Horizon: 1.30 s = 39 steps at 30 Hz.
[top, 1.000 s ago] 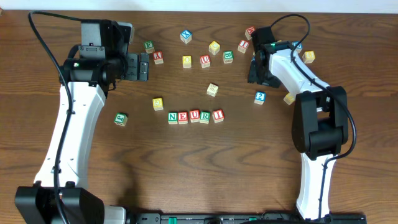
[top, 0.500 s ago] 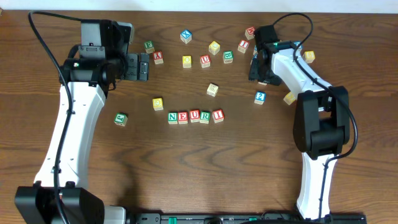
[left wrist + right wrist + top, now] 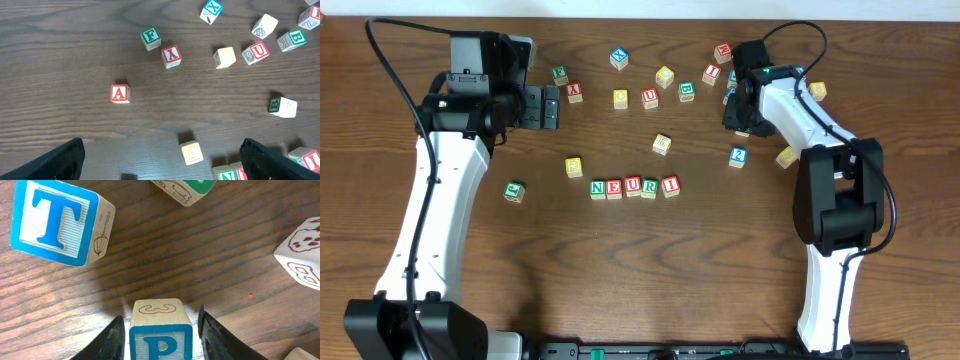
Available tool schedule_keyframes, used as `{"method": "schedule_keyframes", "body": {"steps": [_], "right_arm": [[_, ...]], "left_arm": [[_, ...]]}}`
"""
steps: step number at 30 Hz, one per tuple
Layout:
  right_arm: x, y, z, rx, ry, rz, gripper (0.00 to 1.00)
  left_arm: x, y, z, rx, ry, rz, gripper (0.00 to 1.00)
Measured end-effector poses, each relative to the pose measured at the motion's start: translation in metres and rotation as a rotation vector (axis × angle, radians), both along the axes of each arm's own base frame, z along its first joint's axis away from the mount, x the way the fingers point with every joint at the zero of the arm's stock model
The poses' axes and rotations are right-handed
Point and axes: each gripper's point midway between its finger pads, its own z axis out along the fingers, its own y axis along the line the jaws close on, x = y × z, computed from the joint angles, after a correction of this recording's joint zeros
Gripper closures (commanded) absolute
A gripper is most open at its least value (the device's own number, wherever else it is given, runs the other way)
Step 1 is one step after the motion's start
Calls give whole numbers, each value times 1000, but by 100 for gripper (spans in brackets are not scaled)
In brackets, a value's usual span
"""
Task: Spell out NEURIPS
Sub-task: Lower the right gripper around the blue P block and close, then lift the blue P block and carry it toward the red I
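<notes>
- The right gripper [image 3: 160, 317] has its jaws set either side of the P cube [image 3: 161, 341] and has been narrowing them over the last second; a thin line of shadow shows on each flank, so I cannot tell whether the pads already bear on the wood
- In the overhead view this arm has crept a little toward the far edge of the table [image 3: 650, 270] to settle over the cube
- My reading: the pickup of P has begun, but no lift yet
- The P cube sits flat on the table, far right of the scatter, with its blue-framed P face toward the wrist camera and a pale line-drawn face on one side
- The blue T cube [image 3: 55, 222] lies near it but apart
- The NEURI row [image 3: 633, 186] stands mid-table in a tight line, with bare wood just right of the I for P to land
- The left gripper [image 3: 160, 150] hangs with jaws spread wide, holding nothing, over the A cube [image 3: 119, 93] and its neighbours
</notes>
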Motion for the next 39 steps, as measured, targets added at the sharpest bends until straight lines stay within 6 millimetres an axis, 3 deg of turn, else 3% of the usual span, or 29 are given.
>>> {"method": "schedule_keyframes", "body": {"steps": [10, 28, 33, 39], "right_arm": [[-1, 0, 0, 0, 3, -2, 70], [-3, 0, 1, 2, 16, 2, 77], [-1, 3, 10, 13, 18, 16, 80], [8, 6, 38, 21, 4, 25, 82]], "left_arm": [[0, 0, 0, 0, 0, 0, 2], [0, 0, 0, 0, 0, 0, 2], [0, 0, 0, 0, 0, 0, 3], [0, 0, 0, 0, 0, 0, 2]]}}
